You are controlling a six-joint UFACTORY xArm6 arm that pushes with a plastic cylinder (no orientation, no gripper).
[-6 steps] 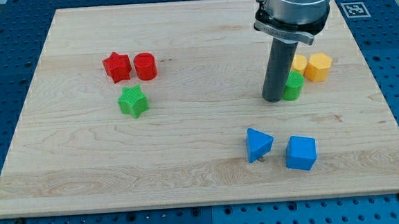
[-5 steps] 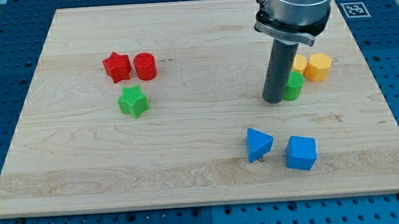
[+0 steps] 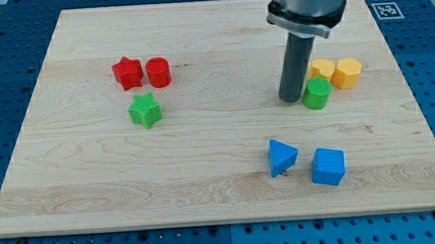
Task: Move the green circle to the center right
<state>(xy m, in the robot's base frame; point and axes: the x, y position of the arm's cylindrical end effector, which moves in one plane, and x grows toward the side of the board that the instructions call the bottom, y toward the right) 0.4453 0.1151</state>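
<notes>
The green circle point(image 3: 317, 93) stands on the wooden board point(image 3: 221, 182) at the view's centre right, just below and touching a yellow block point(image 3: 321, 69). My tip point(image 3: 290, 100) is just left of the green circle, a small gap apart from it. The dark rod rises from there to the arm's grey housing at the view's top.
A yellow hexagon point(image 3: 347, 73) sits right of the yellow block. A blue triangle point(image 3: 282, 157) and a blue cube point(image 3: 328, 166) lie lower right. A green star point(image 3: 145, 110), a red star point(image 3: 127, 72) and a red circle point(image 3: 158, 72) lie at the left.
The rod has moved left and slightly up, away from the green circle, which now shows fully. The blocks have not moved.
</notes>
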